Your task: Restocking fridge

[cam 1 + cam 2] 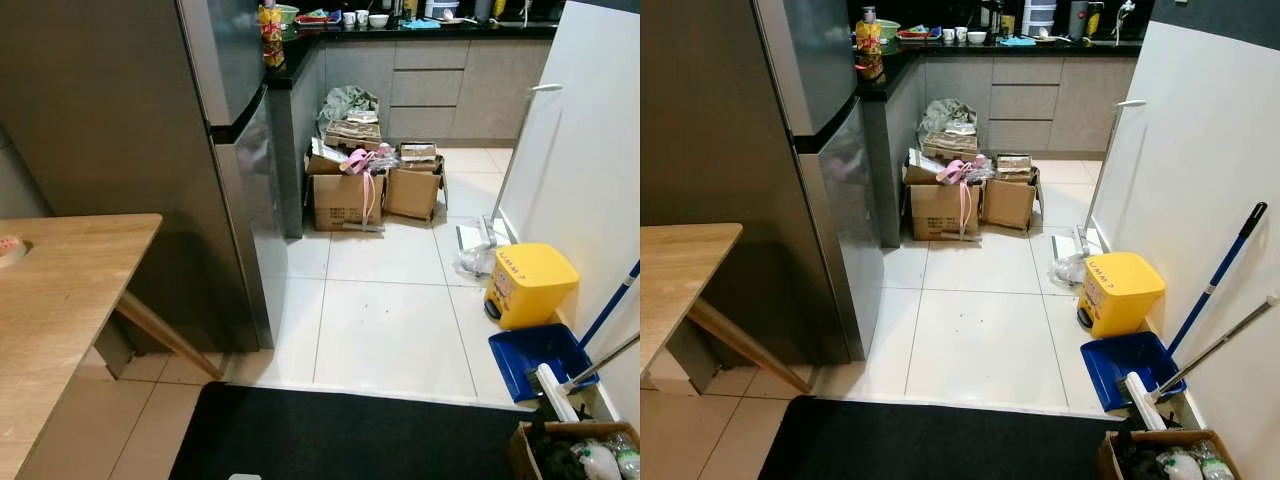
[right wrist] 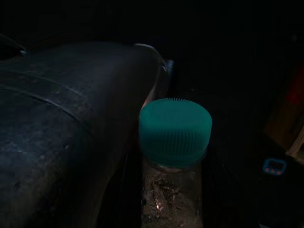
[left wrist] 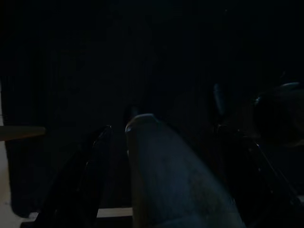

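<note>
The fridge (image 1: pixel 215 150) fills the upper left of the eye views, tall and grey, its doors closed; a wooden table (image 1: pixel 60 300) juts in at the lower left with a tape roll (image 1: pixel 10 247) at its far edge, and a black mat (image 1: pixel 340 435) lies across the bottom of the frame. Cardboard boxes (image 1: pixel 375 185) sit on the tiles at upper centre, below a dark counter (image 1: pixel 420 28) crowded with cups and bottles; at the right stand a yellow bin (image 1: pixel 528 283) and, nearer, a blue dustpan (image 1: pixel 540 358) — both beside the white wall. In the dark right wrist view a bottle (image 2: pixel 173 190) with a green cap (image 2: pixel 175 130) stands between the two black fingers (image 2: pixel 61 133); whether the right gripper grasps it cannot be told. The left wrist view is nearly black; both fingers show dimly, with a greyish object between them, and the left gripper's state cannot be told either.
</note>
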{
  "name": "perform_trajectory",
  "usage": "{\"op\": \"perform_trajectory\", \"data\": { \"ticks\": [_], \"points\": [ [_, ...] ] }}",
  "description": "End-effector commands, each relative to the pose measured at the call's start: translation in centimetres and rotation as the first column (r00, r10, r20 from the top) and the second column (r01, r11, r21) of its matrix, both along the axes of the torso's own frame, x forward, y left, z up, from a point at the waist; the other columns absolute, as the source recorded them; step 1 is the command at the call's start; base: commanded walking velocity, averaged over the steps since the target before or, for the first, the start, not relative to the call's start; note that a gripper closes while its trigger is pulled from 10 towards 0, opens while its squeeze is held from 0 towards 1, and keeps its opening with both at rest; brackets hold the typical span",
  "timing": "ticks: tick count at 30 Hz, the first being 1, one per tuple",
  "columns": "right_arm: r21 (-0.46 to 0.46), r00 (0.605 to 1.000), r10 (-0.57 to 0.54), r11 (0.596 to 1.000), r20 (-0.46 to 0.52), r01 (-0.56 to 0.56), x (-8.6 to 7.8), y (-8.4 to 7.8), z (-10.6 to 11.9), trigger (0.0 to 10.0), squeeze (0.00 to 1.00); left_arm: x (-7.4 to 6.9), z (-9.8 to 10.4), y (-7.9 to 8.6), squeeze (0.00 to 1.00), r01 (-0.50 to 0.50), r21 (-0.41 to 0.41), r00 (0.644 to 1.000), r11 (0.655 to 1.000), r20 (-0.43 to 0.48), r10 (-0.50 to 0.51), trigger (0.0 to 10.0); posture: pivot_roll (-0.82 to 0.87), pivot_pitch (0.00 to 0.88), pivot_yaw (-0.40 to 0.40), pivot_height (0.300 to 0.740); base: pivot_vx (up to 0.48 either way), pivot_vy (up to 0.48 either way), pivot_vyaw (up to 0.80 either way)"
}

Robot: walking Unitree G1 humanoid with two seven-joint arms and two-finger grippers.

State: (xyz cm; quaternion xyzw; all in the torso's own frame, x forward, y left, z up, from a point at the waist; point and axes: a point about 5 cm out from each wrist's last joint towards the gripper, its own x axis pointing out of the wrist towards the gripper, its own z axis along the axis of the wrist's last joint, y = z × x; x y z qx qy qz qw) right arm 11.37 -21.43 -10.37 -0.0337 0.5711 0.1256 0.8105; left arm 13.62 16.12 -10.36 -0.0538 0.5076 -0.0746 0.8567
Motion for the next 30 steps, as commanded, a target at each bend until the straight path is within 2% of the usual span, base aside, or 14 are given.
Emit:
{"op": "perform_trajectory", "data": {
  "ticks": [1,13,30],
  "points": [
    [0.025,1.0,0.024,0.999,-0.006,-0.024,0.1,0.71,-0.07,10.0,0.0,-0.6,-0.21,0.18,0.0,-0.009,0.006,1.0,1.0,-0.022,0.009,10.0,-0.08,0.0,0.006,0.734,0.0,0.0,0.78],
    [0.013,1.0,0.021,1.0,0.006,-0.021,0.3,0.53,0.01,10.0,0.0,-0.62,-0.21,0.31,0.0,0.003,0.011,1.0,1.0,-0.023,-0.002,10.0,-0.07,0.0,0.007,0.734,0.0,0.0,0.77],
    [0.006,1.0,0.017,1.0,0.009,-0.017,0.46,0.48,0.05,10.0,0.0,-0.71,-0.22,0.26,0.0,0.01,-0.005,1.0,1.0,-0.025,-0.01,10.0,-0.07,0.0,0.007,0.734,0.0,0.0,0.05]
  ]
}}
